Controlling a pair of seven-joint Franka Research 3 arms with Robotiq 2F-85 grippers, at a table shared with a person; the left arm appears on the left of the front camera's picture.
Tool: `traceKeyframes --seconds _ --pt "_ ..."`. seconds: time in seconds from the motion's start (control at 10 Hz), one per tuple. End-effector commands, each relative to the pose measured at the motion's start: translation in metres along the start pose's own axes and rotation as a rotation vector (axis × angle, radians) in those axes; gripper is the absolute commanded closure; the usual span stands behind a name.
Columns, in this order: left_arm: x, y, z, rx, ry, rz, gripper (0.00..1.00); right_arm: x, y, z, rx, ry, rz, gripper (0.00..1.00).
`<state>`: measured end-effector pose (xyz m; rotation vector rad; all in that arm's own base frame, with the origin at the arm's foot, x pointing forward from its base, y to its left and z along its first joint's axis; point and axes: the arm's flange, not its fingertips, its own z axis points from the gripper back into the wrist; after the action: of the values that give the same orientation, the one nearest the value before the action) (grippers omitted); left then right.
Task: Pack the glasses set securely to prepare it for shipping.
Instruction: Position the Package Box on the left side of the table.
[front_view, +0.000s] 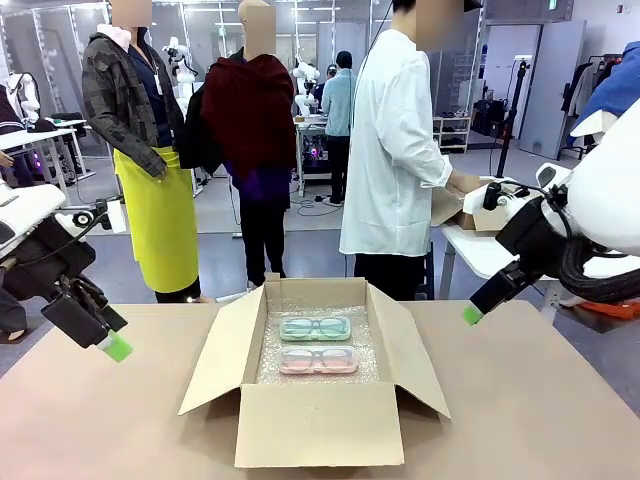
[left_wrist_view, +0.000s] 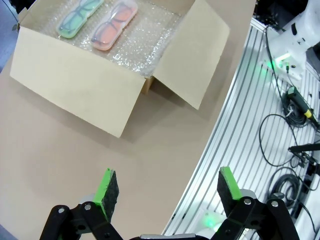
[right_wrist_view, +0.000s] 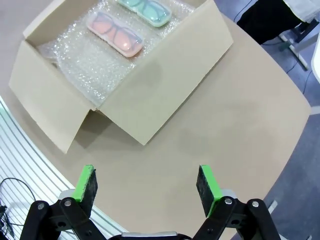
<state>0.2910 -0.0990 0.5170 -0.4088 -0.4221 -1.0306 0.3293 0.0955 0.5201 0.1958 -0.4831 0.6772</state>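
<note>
An open cardboard box (front_view: 318, 420) stands mid-table, lined with clear bubble wrap (front_view: 272, 358). Inside lies the glasses set: a mint-green case (front_view: 315, 328) behind a pink case (front_view: 317, 361), side by side. Both cases, green (left_wrist_view: 79, 18) and pink (left_wrist_view: 114, 24), appear in the left wrist view, and again, pink (right_wrist_view: 115, 34) and green (right_wrist_view: 145, 10), in the right wrist view. My left gripper (front_view: 112, 343) hovers open left of the box, well apart from it; its jaws (left_wrist_view: 167, 192) hold nothing. My right gripper (front_view: 472, 314) hangs open to the box's right, also empty (right_wrist_view: 147, 188).
The box flaps (front_view: 222, 355) splay outward on both sides and toward me. A person in a white coat (front_view: 392, 150) stands beyond the far table edge, turned to a side table (front_view: 480, 250). Bare tabletop (front_view: 540, 400) lies on either side of the box.
</note>
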Motion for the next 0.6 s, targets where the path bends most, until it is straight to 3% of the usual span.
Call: traceKeyframes --seconds 0.0,0.5 --pt "-0.0013 0.0003 0.0018 -0.026 -0.013 -0.017 0.0 -0.0005 0.0004 0.0018 -0.004 -0.004 0.0 0.0" --pt "-0.0013 0.0003 0.0018 -0.026 -0.013 -0.017 0.0 -0.0005 0.0004 0.0018 -0.004 -0.004 0.0 0.0"
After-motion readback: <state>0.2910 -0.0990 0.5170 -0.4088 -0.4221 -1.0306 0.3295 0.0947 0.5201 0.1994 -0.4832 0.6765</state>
